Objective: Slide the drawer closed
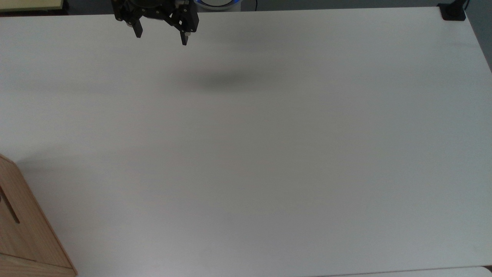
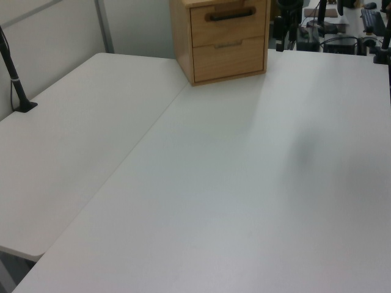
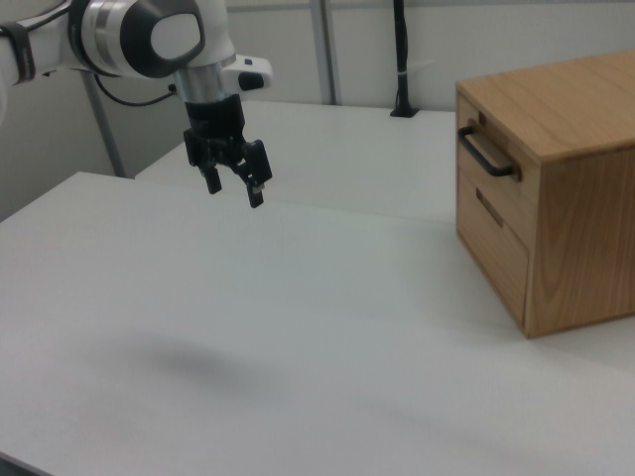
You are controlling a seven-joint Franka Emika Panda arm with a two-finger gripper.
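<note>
The drawer (image 3: 483,149) is the upper one in a pale wooden cabinet (image 3: 580,228) at the right view's right. A black bar handle (image 3: 487,155) sits on its front. Its front looks nearly level with the cabinet's face. In the left view the drawer (image 2: 229,25) and its handle (image 2: 231,14) are at the top edge. My gripper (image 3: 235,194) hangs open above the white table, far to the left of the cabinet in the right view, with nothing between its fingers. In the top view the gripper (image 1: 161,39) is at the upper left and a corner of the cabinet (image 1: 23,227) is at the lower left.
A lower drawer (image 3: 491,233) with a recessed slot sits under the handled one. The wide white table (image 1: 269,154) lies between gripper and cabinet. A black clamp post (image 2: 15,79) stands at the left view's left edge, and another clamp (image 1: 452,11) is at the top view's upper right corner.
</note>
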